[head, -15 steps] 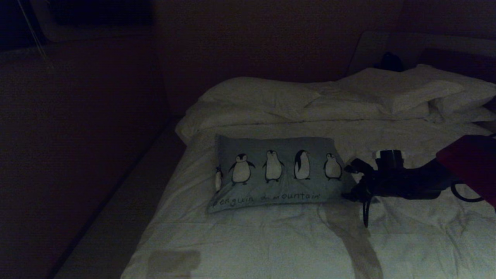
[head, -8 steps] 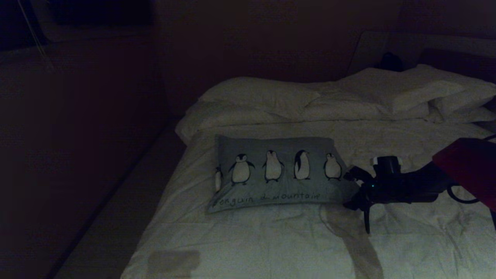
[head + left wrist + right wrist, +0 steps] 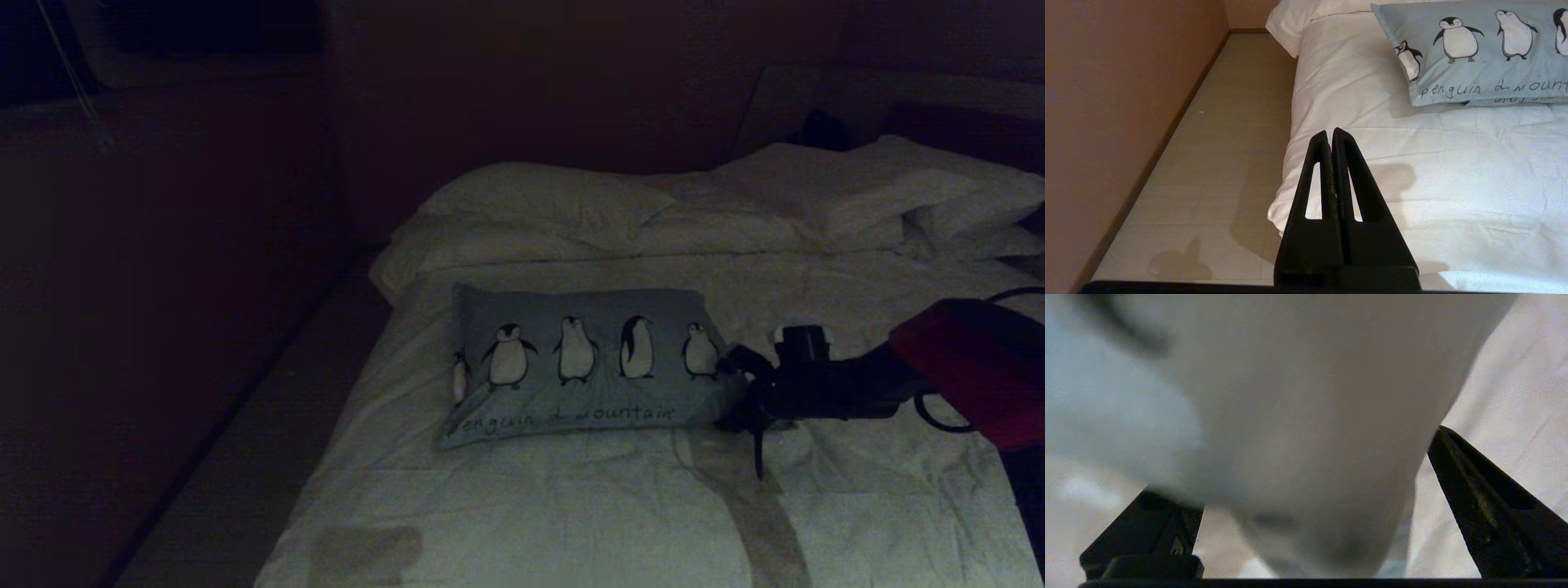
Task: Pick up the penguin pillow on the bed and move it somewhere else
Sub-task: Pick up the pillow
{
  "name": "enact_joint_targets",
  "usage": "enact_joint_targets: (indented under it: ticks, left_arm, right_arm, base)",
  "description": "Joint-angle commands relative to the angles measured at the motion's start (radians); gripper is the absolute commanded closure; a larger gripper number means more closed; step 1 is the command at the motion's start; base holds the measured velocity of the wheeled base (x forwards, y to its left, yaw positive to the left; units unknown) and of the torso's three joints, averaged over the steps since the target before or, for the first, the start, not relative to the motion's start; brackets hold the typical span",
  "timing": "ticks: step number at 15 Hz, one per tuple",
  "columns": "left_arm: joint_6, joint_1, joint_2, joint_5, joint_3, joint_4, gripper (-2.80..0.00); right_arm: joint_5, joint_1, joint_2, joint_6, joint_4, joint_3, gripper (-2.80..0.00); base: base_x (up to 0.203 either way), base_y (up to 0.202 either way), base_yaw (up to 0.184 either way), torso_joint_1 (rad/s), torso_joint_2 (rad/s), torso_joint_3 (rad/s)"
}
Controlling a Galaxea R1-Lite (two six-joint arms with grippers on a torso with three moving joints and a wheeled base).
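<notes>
The grey-blue penguin pillow (image 3: 584, 363) lies flat on the bed (image 3: 571, 506), near its left side. My right gripper (image 3: 731, 390) reaches in from the right at the pillow's right end. It is open, one finger above the corner and one below it. In the right wrist view that corner of the penguin pillow (image 3: 1310, 437) fills the wide gap of the right gripper (image 3: 1294, 465), between its fingers (image 3: 1478, 490). My left gripper (image 3: 1331, 132) is shut and empty, over the bed's near left edge. The penguin pillow (image 3: 1478, 61) lies beyond it.
Plain white pillows (image 3: 539, 200) (image 3: 841, 188) are piled at the head of the bed. A strip of floor (image 3: 1216, 163) runs between the bed's left side and a wall (image 3: 1106, 102). The wrinkled duvet spreads out in front of the penguin pillow.
My right gripper has moved down, from just above the pillow's right end to straddling its corner. The pillow has not shifted.
</notes>
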Motion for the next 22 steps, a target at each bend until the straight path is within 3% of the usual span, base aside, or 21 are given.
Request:
enact_joint_targets:
  ticks: [1, 5, 6, 13, 22]
  left_arm:
    - [0.0, 0.0, 0.0, 0.001, 0.0, 0.0, 0.0]
    - [0.0, 0.0, 0.0, 0.001, 0.0, 0.0, 0.0]
    - [0.0, 0.0, 0.0, 0.0, 0.0, 0.0, 0.0]
    - [0.0, 0.0, 0.0, 0.0, 0.0, 0.0, 0.0]
    - [0.0, 0.0, 0.0, 0.0, 0.0, 0.0, 0.0]
  right_arm:
    - [-0.004, -0.001, 0.036, 0.002, 0.029, -0.048, -2.8]
    - [-0.017, 0.001, 0.062, 0.008, 0.031, -0.076, -2.8]
    - [-0.017, 0.001, 0.064, 0.014, 0.031, -0.084, 0.0]
    - [-0.011, 0.001, 0.045, 0.032, 0.027, -0.092, 0.0]
    - [0.0, 0.035, -0.146, 0.283, 0.045, -0.068, 0.0]
  base:
    - [0.0, 0.0, 0.0, 0.0, 0.0, 0.0]
    - [0.0, 0.0, 0.0, 0.0, 0.0, 0.0]
    - [0.0, 0.0, 0.0, 0.0, 0.0, 0.0]
    - [0.0, 0.0, 0.0, 0.0, 0.0, 0.0]
    - [0.0, 0.0, 0.0, 0.0, 0.0, 0.0]
